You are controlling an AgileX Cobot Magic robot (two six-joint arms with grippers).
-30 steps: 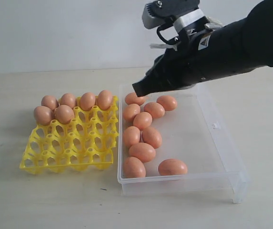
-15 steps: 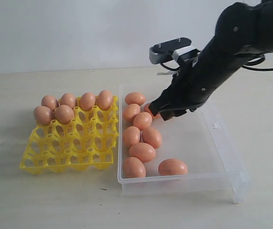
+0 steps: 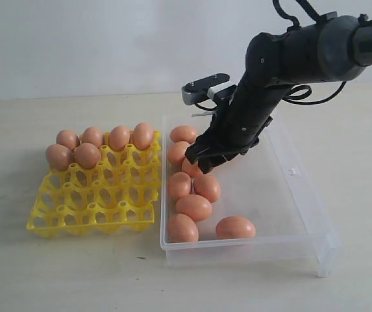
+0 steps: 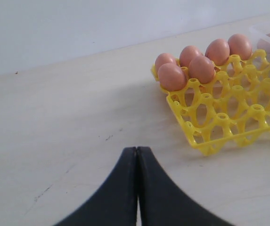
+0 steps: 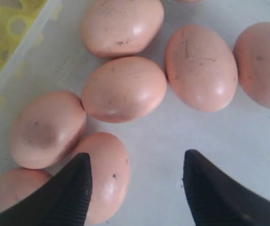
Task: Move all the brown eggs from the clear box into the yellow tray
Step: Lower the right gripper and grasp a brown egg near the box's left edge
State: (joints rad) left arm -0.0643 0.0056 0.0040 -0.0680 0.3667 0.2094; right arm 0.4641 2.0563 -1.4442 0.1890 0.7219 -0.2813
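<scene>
Six eggs sit in the tray, 9 o'clock of the box; wide, empty right end effector must grab another.

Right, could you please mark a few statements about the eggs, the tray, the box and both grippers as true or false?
1. The yellow tray holds six brown eggs. True.
2. The right gripper is shut on an egg. False: it is open over eggs in the clear box and grips none.
3. The left gripper is shut and empty, over the table beside the tray. True.
4. The clear box holds no eggs. False: several brown eggs lie in it.
</scene>
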